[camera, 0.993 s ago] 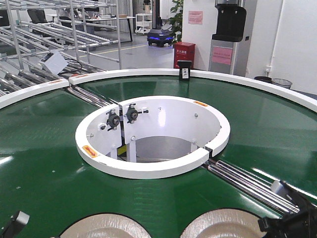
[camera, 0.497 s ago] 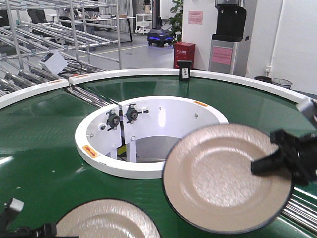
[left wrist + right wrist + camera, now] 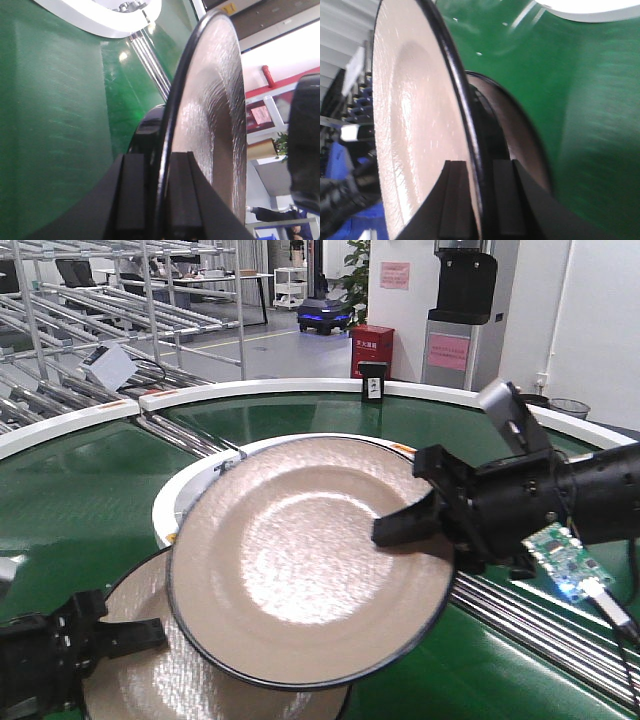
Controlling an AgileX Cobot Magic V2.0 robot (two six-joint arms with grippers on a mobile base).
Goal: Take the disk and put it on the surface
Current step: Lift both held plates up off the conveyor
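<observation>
Two disks overlapping above the conveyor belt [image 3: 80,500], centre and lower left of the frame.

The disk [image 3: 300,560] is sitting tilted at mid-frame, its right edge lying between the fingers of the right claw [image 3: 408,498], which is reaching in from the right. It is covering most of the ring [image 3: 165,515] behind it and overlapping the second disk [image 3: 150,680] at lower left. The left claw [image 3: 140,632] is gripping that one's left edge. The rollers [image 3: 540,615] are running across the lower right.

A green conveyor belt [image 3: 80,510] runs in a curve around a white ring housing [image 3: 160,512]. Metal rollers [image 3: 540,612] lie at the right. A small black box [image 3: 373,383] sits on the outer rim. Behind stand metal racks [image 3: 80,300], a red cabinet [image 3: 372,348] and a grey dispenser [image 3: 465,300].
</observation>
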